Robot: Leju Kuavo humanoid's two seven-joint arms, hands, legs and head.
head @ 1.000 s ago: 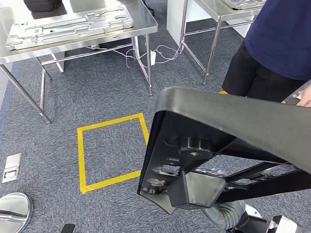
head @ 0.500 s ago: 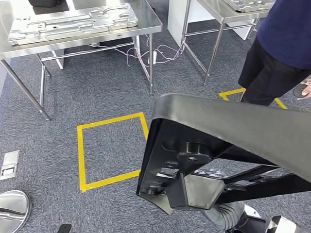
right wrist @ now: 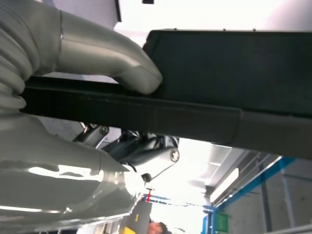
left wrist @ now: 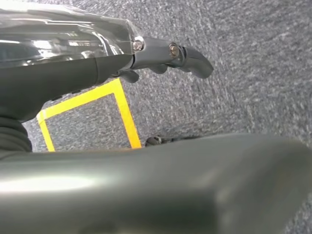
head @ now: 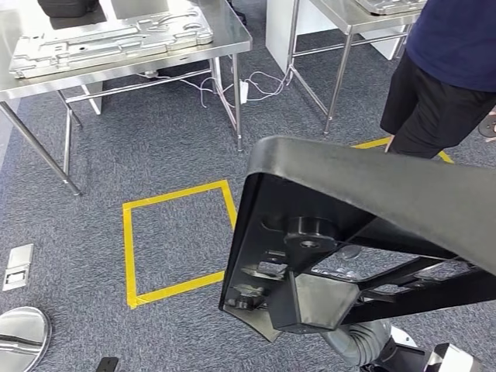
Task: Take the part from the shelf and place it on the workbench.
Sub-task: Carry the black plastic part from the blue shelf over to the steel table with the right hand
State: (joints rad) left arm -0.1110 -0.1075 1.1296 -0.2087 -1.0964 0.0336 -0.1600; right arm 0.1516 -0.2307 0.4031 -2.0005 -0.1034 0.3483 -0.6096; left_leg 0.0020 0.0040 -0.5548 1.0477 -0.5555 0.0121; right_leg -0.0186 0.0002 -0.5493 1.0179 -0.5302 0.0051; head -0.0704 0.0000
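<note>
The right hand (right wrist: 121, 73) grips the black part (head: 363, 225), its grey thumb pressed flat on one face and its darker fingers (right wrist: 147, 153) curled against the opposite side. The right arm's ribbed wrist cover (head: 359, 341) sits just below the part. The left hand (left wrist: 162, 53) holds nothing, fingers loosely extended.

black framed part (head: 374, 194), tilted, aloft

Head view high, looking down; wrist views close behind hands.
</note>
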